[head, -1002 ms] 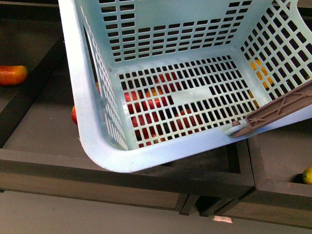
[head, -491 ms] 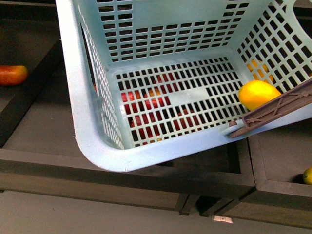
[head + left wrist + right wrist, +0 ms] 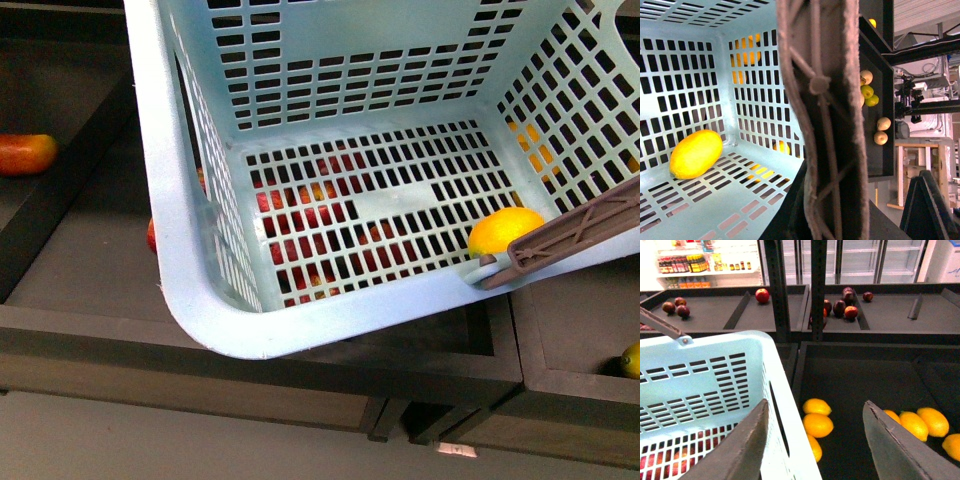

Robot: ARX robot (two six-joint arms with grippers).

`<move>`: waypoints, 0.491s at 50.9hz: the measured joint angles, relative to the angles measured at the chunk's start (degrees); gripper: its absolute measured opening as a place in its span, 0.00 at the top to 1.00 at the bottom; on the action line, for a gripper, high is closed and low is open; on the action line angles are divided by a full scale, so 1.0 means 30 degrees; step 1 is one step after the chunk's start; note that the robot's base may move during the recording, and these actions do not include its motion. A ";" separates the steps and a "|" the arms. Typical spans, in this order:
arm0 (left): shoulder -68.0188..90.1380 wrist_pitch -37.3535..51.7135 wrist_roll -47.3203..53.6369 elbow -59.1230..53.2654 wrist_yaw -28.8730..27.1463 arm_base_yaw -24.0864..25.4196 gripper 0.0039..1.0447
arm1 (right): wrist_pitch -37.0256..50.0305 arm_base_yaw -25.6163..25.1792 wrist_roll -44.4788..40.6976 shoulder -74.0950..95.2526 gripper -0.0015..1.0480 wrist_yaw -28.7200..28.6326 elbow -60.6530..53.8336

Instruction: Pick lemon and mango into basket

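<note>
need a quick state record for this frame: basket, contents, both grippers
basket: light blue, tilted, raised over the dark bins
handle: brown, fills much of the left wrist view
lemon: inside the basket, on its floor in the corner by the handle
mango: none seen in the basket
left gripper: fingers beside the handle; grip not readable
right gripper: open, empty, above a bin of loose yellow fruit
under basket: red fruit visible through the floor slots
</note>
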 joint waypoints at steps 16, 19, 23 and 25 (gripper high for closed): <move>0.0000 0.0000 0.0029 0.0000 -0.0102 0.0029 0.94 | -0.0270 0.2157 -0.0299 -0.4233 0.98 0.2404 -0.3905; 0.0000 0.0000 0.0029 0.0000 -0.0102 0.0029 0.94 | -0.0481 0.2484 -0.0306 -0.4721 0.98 0.2382 -0.4197; 0.0000 0.0000 0.0029 0.0000 -0.0117 0.0036 0.94 | -0.0838 0.2543 -0.0306 -0.5428 0.98 0.2528 -0.4575; 0.0000 0.0000 0.0036 0.0000 -0.0124 0.0036 0.94 | -0.0998 0.2543 -0.0306 -0.5748 0.98 0.2608 -0.4736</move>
